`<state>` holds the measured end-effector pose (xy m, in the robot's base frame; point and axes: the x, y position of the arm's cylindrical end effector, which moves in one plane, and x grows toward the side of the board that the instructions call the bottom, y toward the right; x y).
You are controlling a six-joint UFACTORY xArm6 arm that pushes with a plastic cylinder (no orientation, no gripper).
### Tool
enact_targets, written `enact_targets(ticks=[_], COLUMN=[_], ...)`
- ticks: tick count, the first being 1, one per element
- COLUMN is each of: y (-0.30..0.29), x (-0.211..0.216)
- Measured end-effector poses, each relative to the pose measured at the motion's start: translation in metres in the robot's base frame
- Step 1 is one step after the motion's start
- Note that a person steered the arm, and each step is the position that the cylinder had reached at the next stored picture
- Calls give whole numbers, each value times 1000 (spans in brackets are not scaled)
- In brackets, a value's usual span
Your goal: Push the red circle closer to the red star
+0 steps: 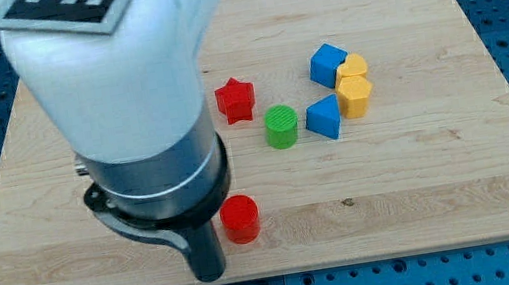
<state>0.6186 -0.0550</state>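
The arm fills the left side of the frame, its white housing and dark collar hiding much of the wooden board [444, 195] beneath. It carries no hand to spread or pinch, only a dark rod ending in the tip [208, 275], which stands at the lower centre-left, just beside the red circle [240, 218] and slightly below and to the left of it. Whether the two are touching cannot be told.

The red circle lies near the bottom edge of the board. The red star [235, 100] sits well above it, around the upper middle, almost directly up the frame. The tip's place below the circle seems chosen so that a push travels upward, toward the star.

Right of the star stands a green cylinder [280, 126], then a blue wedge-like block [324, 117], a blue cube [328, 63] and two yellow blocks [354, 89] clustered together. They lie off the likely path, though the green cylinder is near enough that a rightward drift could catch it.
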Motion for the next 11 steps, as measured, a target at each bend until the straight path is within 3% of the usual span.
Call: enact_targets(ticks=[1, 2, 3, 5, 6, 7, 11], y=[46, 72, 74, 88, 84, 62, -1], x=[-11, -47, -76, -34, -1, -1, -65])
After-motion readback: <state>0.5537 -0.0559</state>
